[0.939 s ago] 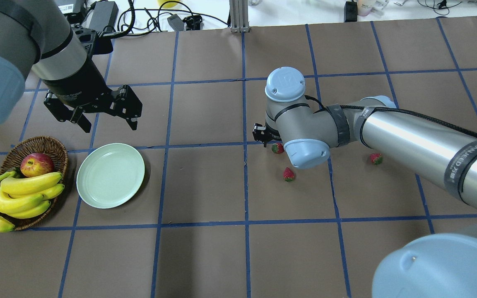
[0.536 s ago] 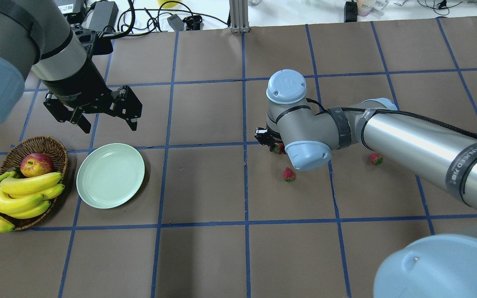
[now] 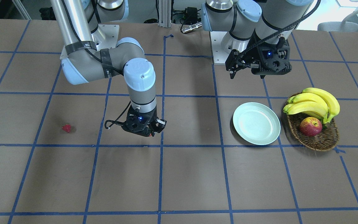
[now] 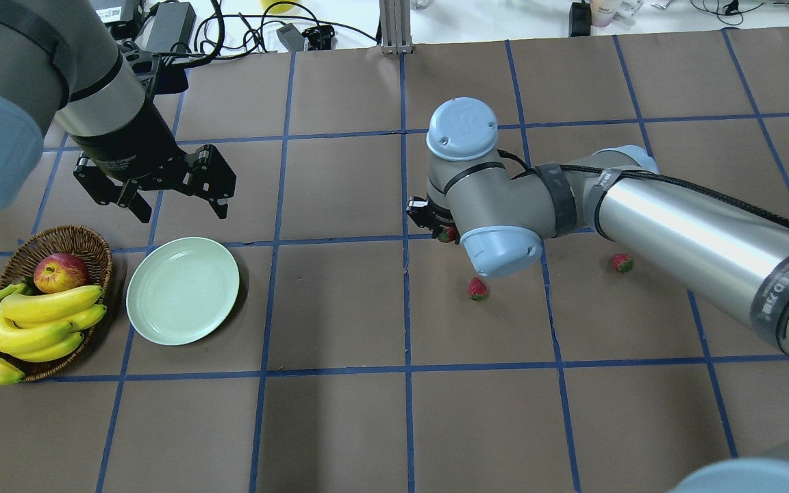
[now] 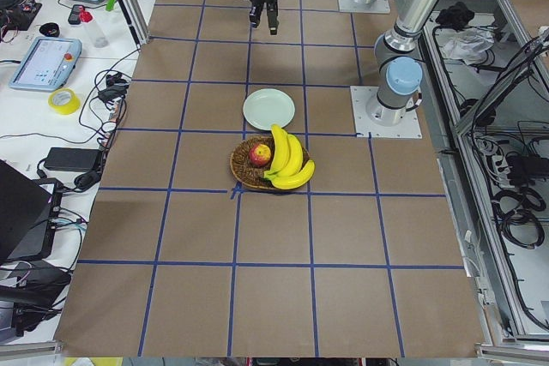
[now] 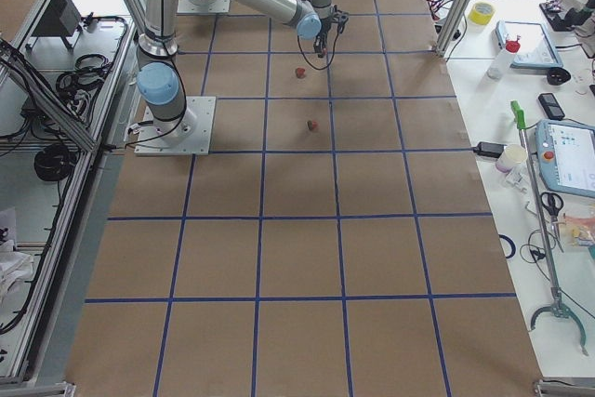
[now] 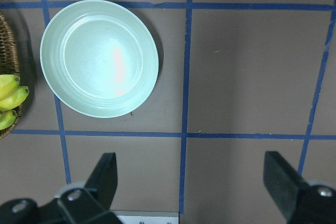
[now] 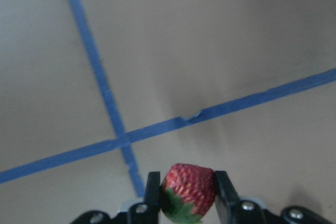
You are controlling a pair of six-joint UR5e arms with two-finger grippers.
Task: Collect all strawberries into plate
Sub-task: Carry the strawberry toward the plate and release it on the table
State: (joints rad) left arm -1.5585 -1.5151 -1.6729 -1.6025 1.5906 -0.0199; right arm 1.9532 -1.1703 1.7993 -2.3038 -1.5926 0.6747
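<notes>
The right gripper has one strawberry pinched between its fingers, clear of the tabletop. A second strawberry lies near it, a third strawberry farther off. The left gripper hangs spread wide, with the plate just beside it.

Bright, even light from above leaves only soft, short shadows, like the dark crescent beside the round pale mint-green plate. A white glare patch sits mid-plate in the left wrist view, and a long highlight runs along the right arm's polished silver tube. The right wrist view is pale and hazy, with only the small red strawberry at its bottom edge crisp.
</notes>
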